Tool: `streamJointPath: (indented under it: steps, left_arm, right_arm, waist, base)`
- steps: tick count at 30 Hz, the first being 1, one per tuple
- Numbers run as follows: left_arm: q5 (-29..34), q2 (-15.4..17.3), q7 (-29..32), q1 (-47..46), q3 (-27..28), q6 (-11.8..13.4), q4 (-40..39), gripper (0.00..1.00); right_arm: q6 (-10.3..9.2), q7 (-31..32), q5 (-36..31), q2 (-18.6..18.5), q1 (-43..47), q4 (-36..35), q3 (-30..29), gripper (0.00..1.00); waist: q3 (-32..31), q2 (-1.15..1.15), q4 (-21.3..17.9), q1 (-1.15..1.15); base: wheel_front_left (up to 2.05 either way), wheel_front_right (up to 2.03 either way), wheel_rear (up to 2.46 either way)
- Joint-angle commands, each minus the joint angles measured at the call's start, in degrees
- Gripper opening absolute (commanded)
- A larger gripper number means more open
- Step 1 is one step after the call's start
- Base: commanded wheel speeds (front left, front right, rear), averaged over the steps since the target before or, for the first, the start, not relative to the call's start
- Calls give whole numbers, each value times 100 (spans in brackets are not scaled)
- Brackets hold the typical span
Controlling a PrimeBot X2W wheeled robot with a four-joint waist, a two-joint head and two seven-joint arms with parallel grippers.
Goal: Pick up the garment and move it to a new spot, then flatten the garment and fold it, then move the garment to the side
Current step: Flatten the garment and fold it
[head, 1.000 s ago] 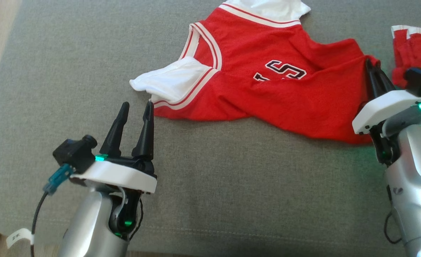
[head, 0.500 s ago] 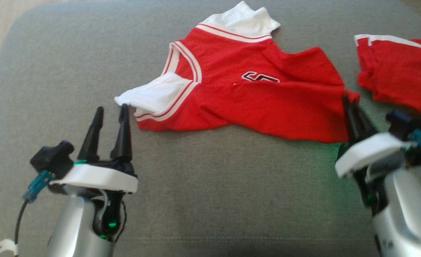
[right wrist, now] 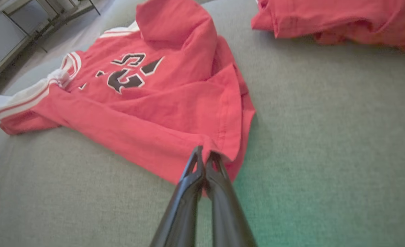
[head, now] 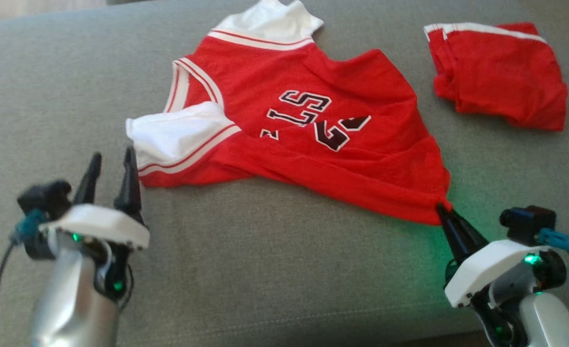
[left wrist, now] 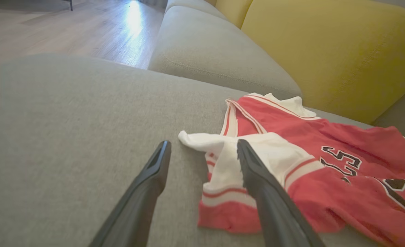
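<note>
The garment is a red jersey with white sleeves and dark numbers, spread crumpled on a grey sofa cushion. My right gripper is shut on the garment's lower right hem corner; in the right wrist view the hem bunches between the closed fingertips of that gripper. My left gripper stands open just left of the white sleeve. In the left wrist view this gripper has its right finger over the sleeve, holding nothing.
A second red piece of clothing lies folded at the back right, apart from the jersey. Yellow back cushions rise behind the seat. A wooden floor lies beyond the cushion's left edge.
My right gripper has pulled the hem corner toward me, stretching the jersey and baring its numbers. The head camera has shifted too, so the folded red piece now shows whole.
</note>
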Motion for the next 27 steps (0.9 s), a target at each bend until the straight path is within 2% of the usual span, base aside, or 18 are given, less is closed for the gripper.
streamJointPath:
  steps: [1, 8, 23, 27]
  left_arm:
    - [-33, 201, -10, -335, 126, -30, -105, 100]
    - [-163, 491, 127, -845, -120, -72, 292, 100]
    - [-35, 870, 602, -2113, -473, -70, 1364, 100]
    - [72, 942, 815, -2375, -555, 80, 1691, 100]
  right_arm:
    - [-5, 39, -16, -69, 11, -192, 128, 0]
    - [-5, 407, 39, -100, 174, -19, 208, 0]
    - [-5, 93, -123, 34, -311, 35, 382, 0]
    - [-5, 43, -148, 45, -367, 45, 421, 0]
  waist:
    - [144, 0, -111, 0]
    - [399, 0, -257, 0]
    - [928, 0, -453, 0]
    - [993, 0, -486, 0]
  base:
    - [0, 0, 0]
    - [0, 0, 0]
    - [0, 0, 0]
    - [0, 0, 0]
